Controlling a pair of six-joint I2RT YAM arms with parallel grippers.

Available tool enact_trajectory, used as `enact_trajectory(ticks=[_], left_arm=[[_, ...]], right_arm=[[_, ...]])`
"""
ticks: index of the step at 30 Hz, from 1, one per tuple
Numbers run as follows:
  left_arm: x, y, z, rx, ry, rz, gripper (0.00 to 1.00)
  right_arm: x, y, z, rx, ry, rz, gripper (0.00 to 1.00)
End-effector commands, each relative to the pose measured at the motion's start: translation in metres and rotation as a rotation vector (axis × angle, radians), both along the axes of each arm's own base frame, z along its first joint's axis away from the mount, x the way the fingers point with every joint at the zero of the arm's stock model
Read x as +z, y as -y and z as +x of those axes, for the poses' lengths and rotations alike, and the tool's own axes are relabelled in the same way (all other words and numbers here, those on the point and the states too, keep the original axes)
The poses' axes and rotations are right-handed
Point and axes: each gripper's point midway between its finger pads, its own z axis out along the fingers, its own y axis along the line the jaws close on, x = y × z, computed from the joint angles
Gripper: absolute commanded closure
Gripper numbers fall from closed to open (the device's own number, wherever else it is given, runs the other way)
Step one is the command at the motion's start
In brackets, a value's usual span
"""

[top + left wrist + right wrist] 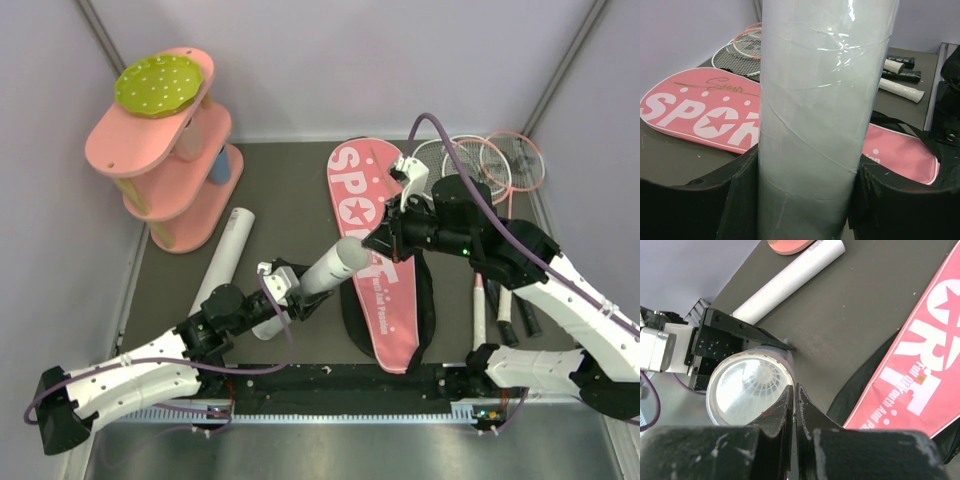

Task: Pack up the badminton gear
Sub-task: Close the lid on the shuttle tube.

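Note:
My left gripper [290, 290] [807, 200] is shut on a long white tube [330, 268] [815, 110], which tilts up and to the right. Inside its open mouth [747, 392] sits a white shuttlecock [757, 382]. At the rim of that mouth my right gripper [378, 240] [796, 390] is shut, its fingers pressed together with nothing seen between them. The pink "SPORT" bag [385, 260] [700, 112] [920, 350] lies flat under the right arm. The rackets [480, 165] [740, 50] lie at the back right, handles [505, 305] toward me.
A second white tube [222, 262] [790, 280] lies on the mat to the left of the held one. The pink tiered shelf [165, 165] with a green dotted disc stands at the back left. Walls close in the left, back and right.

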Motion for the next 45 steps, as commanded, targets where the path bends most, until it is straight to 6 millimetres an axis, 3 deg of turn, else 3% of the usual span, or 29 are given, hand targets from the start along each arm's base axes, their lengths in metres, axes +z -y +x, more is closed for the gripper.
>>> enact_trajectory(ticks=[1,7,22,32,45], left_arm=[[0.012,0.002,-0.001,-0.006,-0.012,-0.032,0.84],[0.011,0.002,-0.001,-0.003,-0.011,-0.021,0.83],[0.011,0.008,0.001,-0.011,-0.020,-0.012,0.83],[0.016,0.005,-0.001,-0.013,-0.017,-0.045,0.83],[0.023,0.005,-0.004,-0.023,-0.014,-0.089,0.83]], right_arm=[[0.010,0.004,0.006,-0.049,0.027,-0.022,1.00],[0.012,0.008,0.011,-0.081,0.039,-0.029,1.00],[0.025,-0.003,0.002,-0.044,0.059,-0.003,1.00],[0.011,0.006,0.006,-0.100,0.073,-0.051,1.00],[0.003,0.002,0.007,-0.101,0.070,-0.076,1.00]])
